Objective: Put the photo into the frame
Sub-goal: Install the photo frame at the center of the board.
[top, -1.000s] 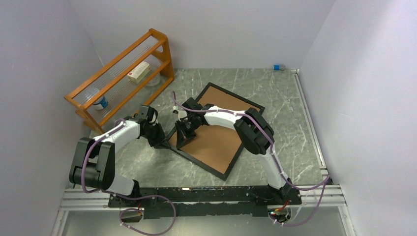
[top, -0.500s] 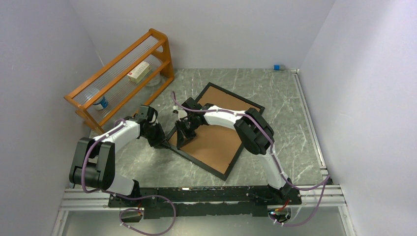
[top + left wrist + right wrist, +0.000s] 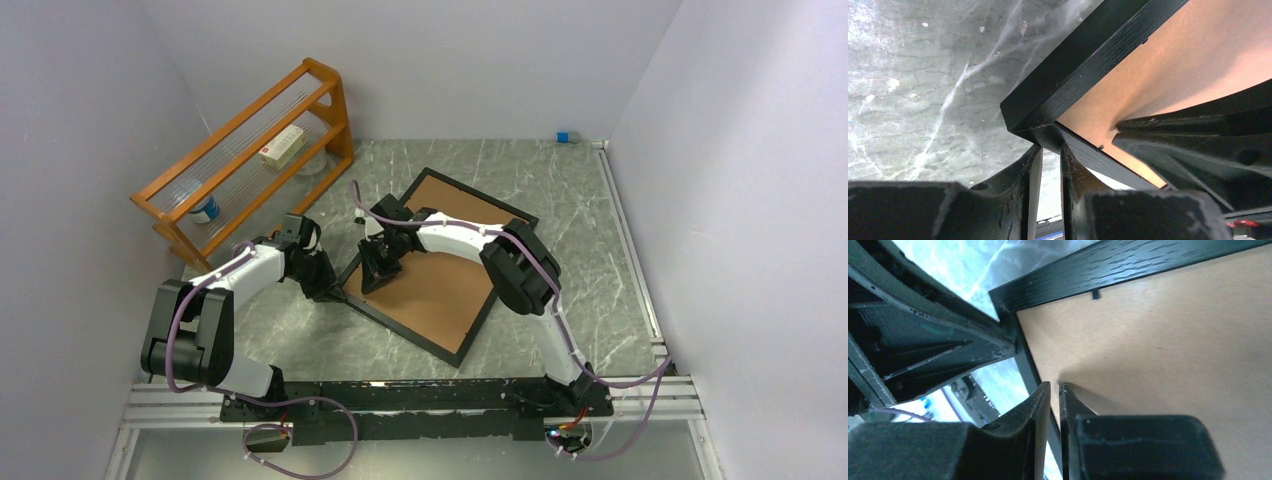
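Observation:
The frame lies face down on the marble table, its brown backing board facing up. The photo is hidden. My left gripper sits at the frame's left corner. In the left wrist view its tips stand a narrow gap apart, pinching the black rim at that corner. My right gripper hovers over the backing just inside the same corner. Its jaws are nearly together with nothing between them, tips at the board's edge beside the rim.
An orange wooden rack stands at the back left with a white box and a small bottle on it. A blue object lies by the back wall. A metal rail runs along the right side.
My right gripper has shifted slightly toward the back over the backing board, and its jaws have parted a hair. The left arm and the frame have not moved.

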`<move>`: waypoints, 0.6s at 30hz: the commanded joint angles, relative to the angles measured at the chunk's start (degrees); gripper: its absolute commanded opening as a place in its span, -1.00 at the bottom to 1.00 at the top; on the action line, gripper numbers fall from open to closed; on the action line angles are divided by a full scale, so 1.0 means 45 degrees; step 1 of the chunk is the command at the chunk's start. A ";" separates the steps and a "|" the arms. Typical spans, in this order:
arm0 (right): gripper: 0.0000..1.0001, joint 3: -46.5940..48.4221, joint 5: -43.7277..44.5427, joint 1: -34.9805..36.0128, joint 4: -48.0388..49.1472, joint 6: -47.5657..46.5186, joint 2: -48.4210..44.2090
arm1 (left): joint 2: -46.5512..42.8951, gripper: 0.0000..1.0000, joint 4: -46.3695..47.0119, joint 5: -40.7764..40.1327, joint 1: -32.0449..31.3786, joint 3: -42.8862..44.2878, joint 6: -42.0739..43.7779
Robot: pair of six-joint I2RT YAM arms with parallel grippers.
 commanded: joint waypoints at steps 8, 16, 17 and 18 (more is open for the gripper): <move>-0.33 -0.2104 0.0018 -0.0505 0.0488 -0.1210 -0.3189 | -0.0558 -0.05 0.0961 0.0192 -0.0026 -0.0464 0.0442; -0.47 -0.4993 -0.1898 -0.0436 0.1278 -0.0824 -0.4887 | -0.0298 0.15 0.1117 0.0228 -0.0026 -0.0689 0.0246; -0.54 -0.5280 -0.2056 -0.0417 0.1405 -0.0713 -0.5001 | -0.0197 0.13 0.1017 0.0132 -0.0026 -0.0689 0.0206; -0.59 -0.5560 -0.2208 -0.0408 0.1541 -0.0638 -0.5086 | -0.0094 0.08 0.0934 0.0040 -0.0026 -0.0674 0.0177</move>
